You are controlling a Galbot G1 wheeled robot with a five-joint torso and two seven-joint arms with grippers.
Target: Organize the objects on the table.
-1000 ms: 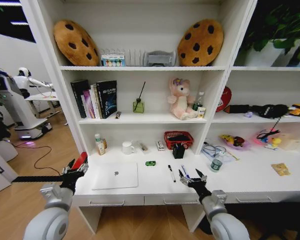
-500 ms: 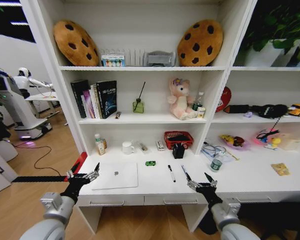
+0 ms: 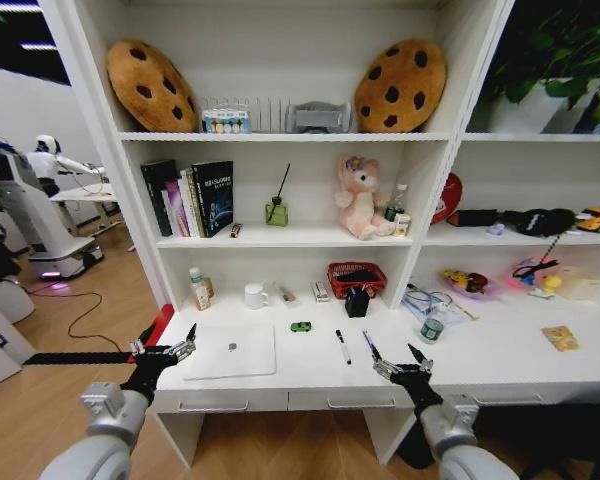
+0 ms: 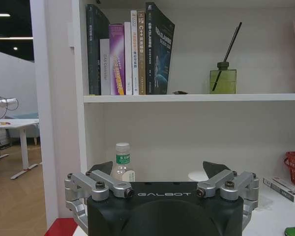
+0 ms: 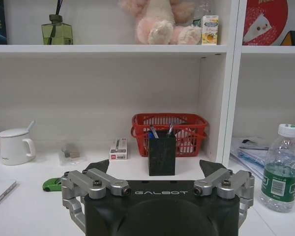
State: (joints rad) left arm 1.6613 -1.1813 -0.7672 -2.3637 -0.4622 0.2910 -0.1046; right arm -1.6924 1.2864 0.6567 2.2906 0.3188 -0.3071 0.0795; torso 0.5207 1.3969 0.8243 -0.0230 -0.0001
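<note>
Silver laptop (image 3: 231, 350) on white table (image 3: 500, 352), L end effector (image 3: 163, 351) wide beside it, R end effector (image 3: 397, 360) wide nr pens (image 3: 343, 346)

A long white table (image 3: 500, 350) with a flat top carries shallow drawers with thin metal handles along its front edge. A thin silver laptop (image 3: 230, 350) lies closed and flat at the table's left. A small green toy car (image 3: 301, 326) sits on its wheels at about two o'clock from the laptop, well apart from it. A slim black pen (image 3: 343, 346) lies flat at about four o'clock from the car, running roughly front to back.
</note>
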